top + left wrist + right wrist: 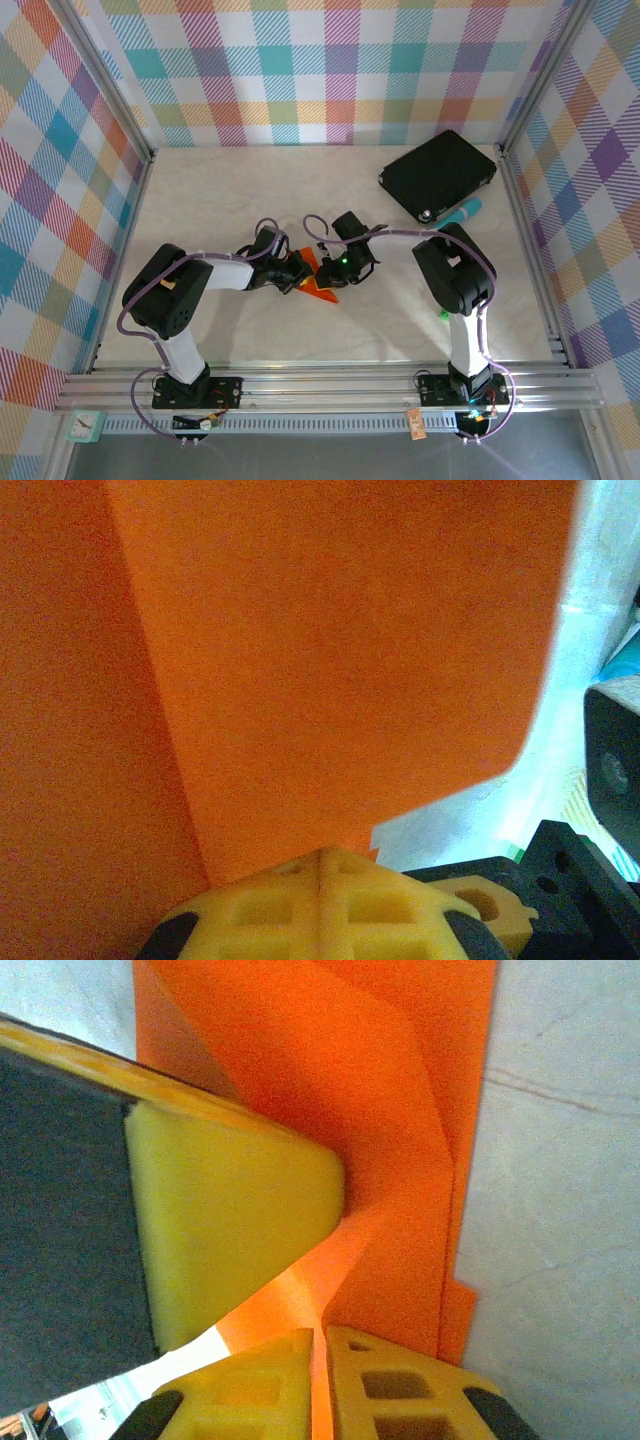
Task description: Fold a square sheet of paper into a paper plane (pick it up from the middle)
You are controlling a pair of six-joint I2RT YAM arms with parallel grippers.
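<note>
Both grip paper plane edge | left pincer | right pincer | table open

Mid-frame, the folded paper sheet rests on the worktop, clamped between the left gripper at its left and the right gripper at its right; the rectangular pad sits upper right.

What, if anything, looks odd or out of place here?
Nothing spilled or broken. The orange paper, pinched by the left end effector and right end effector, has layers that don't line up, leaving a stepped edge. The black pad lies askew near the far right corner.
</note>
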